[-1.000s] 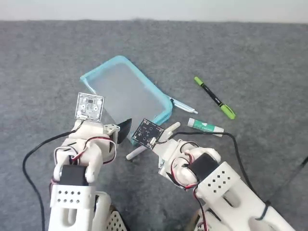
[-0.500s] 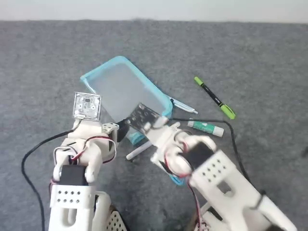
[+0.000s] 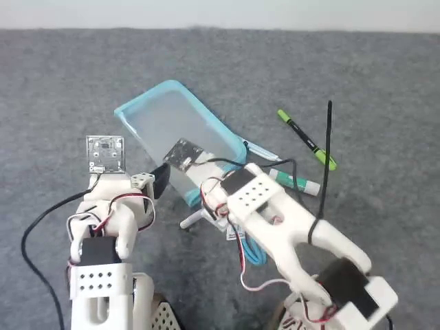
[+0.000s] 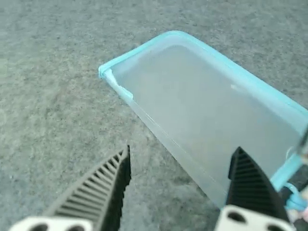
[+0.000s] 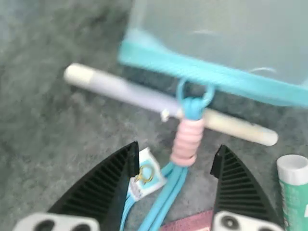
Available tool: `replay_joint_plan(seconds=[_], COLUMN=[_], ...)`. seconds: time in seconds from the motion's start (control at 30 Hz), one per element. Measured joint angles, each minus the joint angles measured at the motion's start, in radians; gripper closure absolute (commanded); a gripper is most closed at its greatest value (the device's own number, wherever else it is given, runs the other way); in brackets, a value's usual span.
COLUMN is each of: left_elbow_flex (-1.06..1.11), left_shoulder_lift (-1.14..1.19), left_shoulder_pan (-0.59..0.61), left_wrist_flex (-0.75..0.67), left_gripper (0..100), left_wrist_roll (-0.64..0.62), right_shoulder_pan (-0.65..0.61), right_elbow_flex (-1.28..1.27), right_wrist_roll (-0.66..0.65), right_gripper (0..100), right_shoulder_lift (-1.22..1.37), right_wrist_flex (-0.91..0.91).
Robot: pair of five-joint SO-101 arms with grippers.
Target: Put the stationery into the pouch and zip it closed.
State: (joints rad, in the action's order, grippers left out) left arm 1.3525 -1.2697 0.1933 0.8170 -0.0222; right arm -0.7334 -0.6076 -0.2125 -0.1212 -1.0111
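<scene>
High view: pouch [image 3: 175, 134] flat on the grey table [image 3: 69, 82], both my arms at its near edge; green marker [image 3: 307, 140] and glue stick [image 3: 294, 181] lie beside it, outside. Left wrist view: my left gripper [image 4: 183, 150], fingers wide, holding nothing, above the pouch's long edge. Right wrist view: my right gripper [image 5: 177, 147], fingers wide, holding nothing, the pink-beaded zip cord [image 5: 187, 137] between them; white pen [image 5: 120, 89] along the pouch's teal edge, outside.

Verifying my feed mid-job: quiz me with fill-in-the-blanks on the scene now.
The right tool stands ____ above the turquoise zip cord. That cord carries a ____ bead. The slim lime-green marker pen lies ____ the translucent turquoise-trimmed pouch. Missing words: open; pink; outside.
</scene>
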Motion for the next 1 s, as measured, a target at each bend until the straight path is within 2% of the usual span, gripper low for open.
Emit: replay_joint_plan(seconds=[0.2, 0.4, 1.0], left_elbow_flex=[0.000, 0.000, 0.000], left_shoulder_lift=[0.000, 0.000, 0.000], left_shoulder_pan=[0.000, 0.000, 0.000], left_wrist_flex=[-0.003, -0.003, -0.003], left_gripper=[69, 69, 69], left_wrist_roll=[0.000, 0.000, 0.000], right_shoulder_pan=[0.057, 0.054, 0.055], right_elbow_flex=[0.000, 0.000, 0.000], right_wrist_roll=[0.029, 0.035, 0.035], right_gripper=[86.6, 83.4, 83.9], right_shoulder_lift=[0.031, 0.032, 0.100], right_wrist_flex=[0.060, 0.068, 0.068])
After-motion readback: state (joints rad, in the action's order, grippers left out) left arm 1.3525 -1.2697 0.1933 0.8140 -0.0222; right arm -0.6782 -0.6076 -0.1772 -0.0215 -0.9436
